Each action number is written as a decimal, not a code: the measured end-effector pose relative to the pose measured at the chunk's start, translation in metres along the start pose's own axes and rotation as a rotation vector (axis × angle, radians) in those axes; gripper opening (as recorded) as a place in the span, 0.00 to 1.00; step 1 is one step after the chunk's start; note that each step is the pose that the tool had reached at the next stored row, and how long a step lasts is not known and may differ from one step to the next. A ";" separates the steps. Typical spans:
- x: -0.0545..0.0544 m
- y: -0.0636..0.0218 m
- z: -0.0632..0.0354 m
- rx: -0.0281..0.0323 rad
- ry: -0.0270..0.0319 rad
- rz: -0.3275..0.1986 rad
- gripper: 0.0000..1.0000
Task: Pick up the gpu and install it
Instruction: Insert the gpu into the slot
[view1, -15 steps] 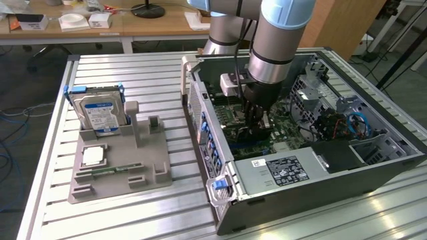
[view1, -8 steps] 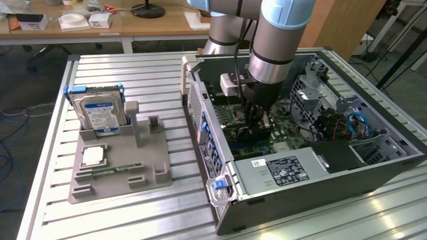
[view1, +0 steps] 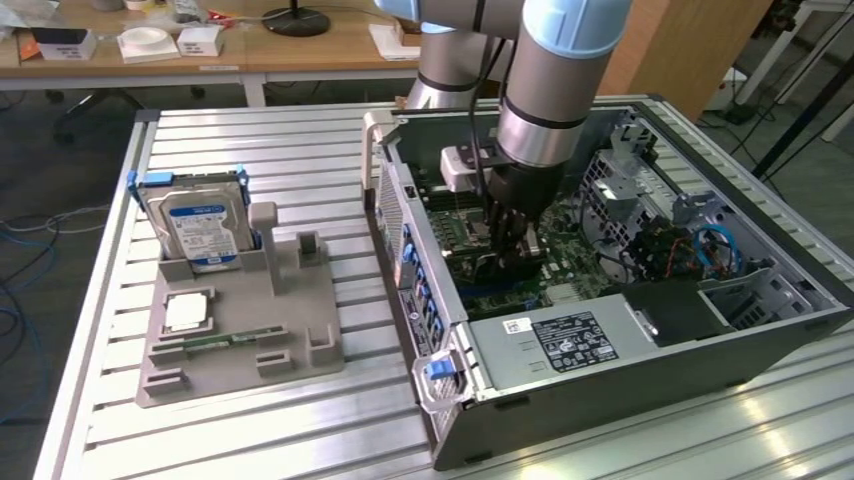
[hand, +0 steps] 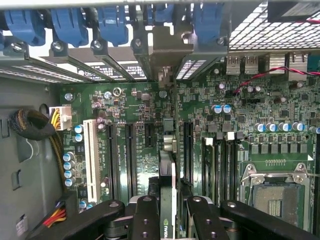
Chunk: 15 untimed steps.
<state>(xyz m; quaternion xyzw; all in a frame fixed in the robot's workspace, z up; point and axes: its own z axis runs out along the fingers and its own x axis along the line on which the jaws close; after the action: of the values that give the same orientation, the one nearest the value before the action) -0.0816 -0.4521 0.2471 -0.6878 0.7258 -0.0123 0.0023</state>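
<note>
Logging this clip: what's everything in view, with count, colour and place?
gpu: one, green board with black face, edge-on between the gripper's fingers, above the motherboard slots
computer case: one, dark grey, side open, on the table at the exterior view's right
motherboard: one, green, inside the case
power supply: one, silver with black label, at the case's near end
fixture: one, grey, on the table at the exterior view's left
hard drive: one, silver with blue-white label, upright in the fixture
square chip: one, silver-white, flat in the fixture
memory stick: one, green, flat in the fixture
table: one, silver, slatted
arm: one, light blue and silver, reaching into the case
gripper: one, black, shut on the gpu
</note>
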 end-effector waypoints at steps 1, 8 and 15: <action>0.000 0.0000 -0.0003 -0.0002 0.0007 0.000 0.26; 0.002 -0.0004 -0.0008 -0.0006 0.0015 0.000 0.26; 0.004 -0.0005 -0.0003 -0.0007 0.0017 0.001 0.26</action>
<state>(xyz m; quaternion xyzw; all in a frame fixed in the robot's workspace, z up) -0.0813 -0.4561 0.2474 -0.6875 0.7261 -0.0127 0.0014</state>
